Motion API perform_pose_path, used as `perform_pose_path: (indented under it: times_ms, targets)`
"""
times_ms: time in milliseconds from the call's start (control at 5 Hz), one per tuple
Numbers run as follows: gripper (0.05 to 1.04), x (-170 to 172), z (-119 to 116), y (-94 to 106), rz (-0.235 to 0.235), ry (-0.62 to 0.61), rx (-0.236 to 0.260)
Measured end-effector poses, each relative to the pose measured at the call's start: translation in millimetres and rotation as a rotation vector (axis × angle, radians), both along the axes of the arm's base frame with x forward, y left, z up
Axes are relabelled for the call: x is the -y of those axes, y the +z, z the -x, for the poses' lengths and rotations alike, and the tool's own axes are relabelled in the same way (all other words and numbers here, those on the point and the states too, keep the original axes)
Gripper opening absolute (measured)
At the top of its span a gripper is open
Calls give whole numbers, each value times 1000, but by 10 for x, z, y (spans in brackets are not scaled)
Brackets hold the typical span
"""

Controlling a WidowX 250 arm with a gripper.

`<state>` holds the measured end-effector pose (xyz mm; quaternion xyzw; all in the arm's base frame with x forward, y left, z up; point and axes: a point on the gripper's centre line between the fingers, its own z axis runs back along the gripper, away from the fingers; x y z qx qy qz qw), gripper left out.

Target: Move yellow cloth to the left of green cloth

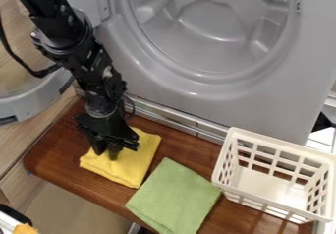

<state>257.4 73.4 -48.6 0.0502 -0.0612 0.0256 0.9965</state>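
Note:
The black gripper (107, 151) hangs down over the left part of the yellow cloth (131, 165), at or just above its surface, and hides some of its upper left. That cloth lies folded and nearly flat on the brown wooden board. To its right and nearer the front edge is the folded green cloth (175, 196). A narrow strip of wood separates the two cloths.
A white plastic basket (226, 184) stands at the right, close by the green cloth. Behind the wooden board (62, 154) rises a grey washing machine front (171, 88) with a round door opening. The board's rounded left corner ends beside a pale wood surface.

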Motion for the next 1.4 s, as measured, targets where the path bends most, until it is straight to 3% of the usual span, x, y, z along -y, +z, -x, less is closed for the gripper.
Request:
perform_pose_path:
  times_ms: [200,400,600,800,1000,1400]
  targets:
    - [810,11,21,17,14,27,-19]
    - [1006,4,-59,197,18,44,8]
    - [1003,37,-121,375,5,51,0]
    - [999,146,-206,584,7,61,-49]
    - [999,306,-318,705,42,94,-120]
    - [999,845,-406,851,112,-60,-114]
